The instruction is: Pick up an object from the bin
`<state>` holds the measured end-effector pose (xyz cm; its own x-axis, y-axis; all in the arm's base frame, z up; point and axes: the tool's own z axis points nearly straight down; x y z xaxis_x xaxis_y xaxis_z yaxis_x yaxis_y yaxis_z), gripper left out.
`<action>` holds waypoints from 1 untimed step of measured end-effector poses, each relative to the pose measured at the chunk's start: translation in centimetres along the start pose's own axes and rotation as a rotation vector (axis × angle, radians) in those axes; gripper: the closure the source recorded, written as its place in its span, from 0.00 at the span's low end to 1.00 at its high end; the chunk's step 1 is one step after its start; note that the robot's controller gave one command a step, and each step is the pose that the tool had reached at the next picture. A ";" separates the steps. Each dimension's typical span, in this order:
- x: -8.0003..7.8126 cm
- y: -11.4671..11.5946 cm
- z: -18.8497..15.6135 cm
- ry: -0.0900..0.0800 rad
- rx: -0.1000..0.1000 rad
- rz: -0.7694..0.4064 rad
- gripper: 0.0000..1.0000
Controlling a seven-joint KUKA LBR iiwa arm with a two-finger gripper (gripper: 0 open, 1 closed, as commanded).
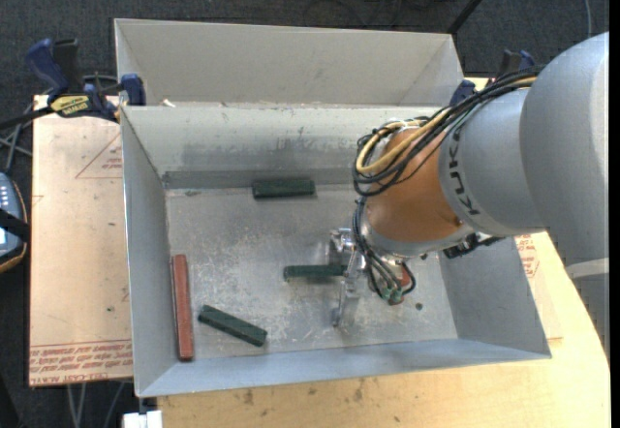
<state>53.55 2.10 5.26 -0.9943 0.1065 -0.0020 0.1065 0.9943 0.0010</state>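
My gripper (343,283) hangs low in the middle of the bin, under the arm's orange cover. A small dark green bar (310,272) lies flat on the bin floor, stretching left from the gripper. Its right end runs under the gripper body and is hidden there, so I cannot see whether the bar is gripped or only touched.
Another dark green bar (283,189) lies by the back wall. A third green bar (232,325) lies slanted at the front left, beside a long reddish-brown stick (181,308) along the left wall. The arm covers the bin's right side.
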 end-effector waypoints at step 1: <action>-6.7 5.6 -1.9 -0.005 -0.002 -0.114 1.00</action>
<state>60.83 6.97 7.18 -1.0000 -0.0068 -0.0071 -0.0069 1.0000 0.0029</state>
